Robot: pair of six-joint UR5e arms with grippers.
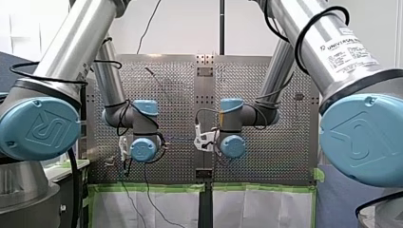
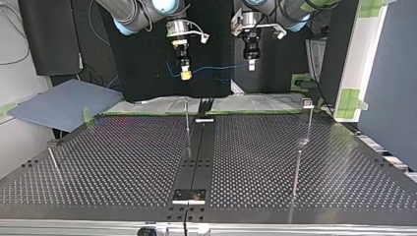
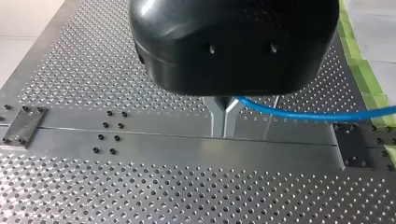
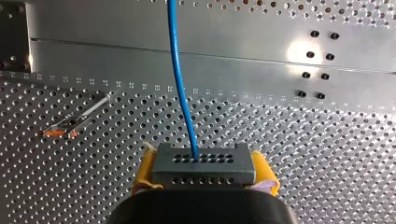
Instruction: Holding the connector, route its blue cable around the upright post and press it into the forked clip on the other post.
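Routing not begun, I judge: my right gripper [image 4: 205, 173] clamps the connector [image 4: 204, 161], my left gripper [image 3: 224, 111] pinches its blue cable [image 3: 299, 113] at its three o'clock in the top view; next, descend to the upright post [image 2: 187, 129] at six o'clock.

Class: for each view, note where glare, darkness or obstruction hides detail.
Right wrist view: glare whitens the table beyond the connector. Left wrist view: my left gripper hides most of its own fingers. Front view: near arm joints block both sides. Top view: the cable barely shows against the dark backdrop.
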